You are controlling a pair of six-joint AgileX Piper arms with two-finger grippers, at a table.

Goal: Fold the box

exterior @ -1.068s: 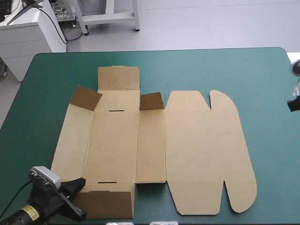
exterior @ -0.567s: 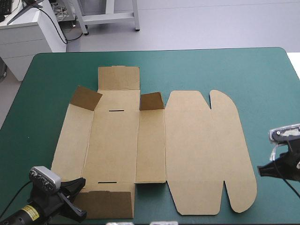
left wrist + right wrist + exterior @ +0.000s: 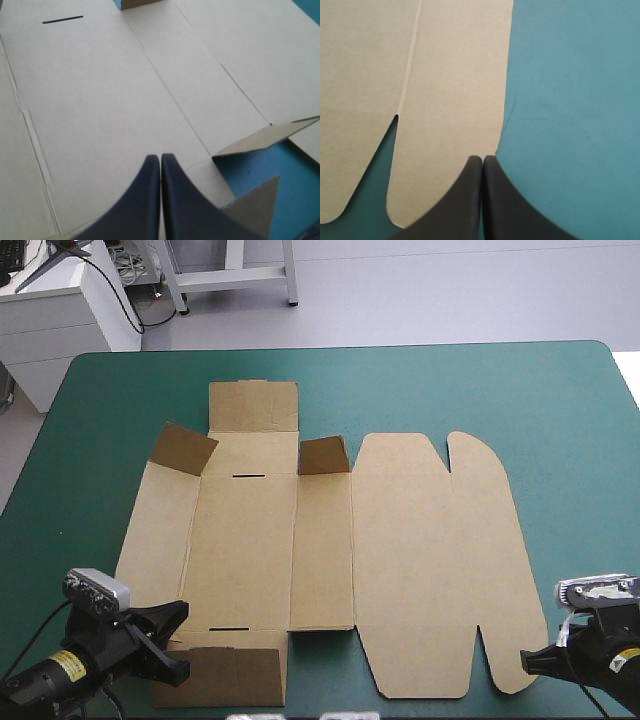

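Note:
The brown box (image 3: 330,550) lies as a cut sheet on the teal-green cover (image 3: 560,410). Two small corner flaps (image 3: 183,450) at its far side stand up slightly, and the wide lid panel with rounded ears (image 3: 450,560) lies flat on the right. My left gripper (image 3: 172,640) is shut and empty at the box's near left corner. In the left wrist view the left gripper (image 3: 160,158) points over the flat board (image 3: 110,100), beside a raised flap (image 3: 265,137). My right gripper (image 3: 528,662) is shut at the near right rounded ear; the right gripper (image 3: 482,159) hangs above that ear's edge (image 3: 455,90).
The table's near edge runs close behind both grippers. A broad strip of bare cover (image 3: 570,100) runs right of the box, with more between the box and the table's far edge (image 3: 400,346).
My right arm has come in from the table's right edge down to the box's near right ear. The left gripper has shifted slightly toward the near left flap.

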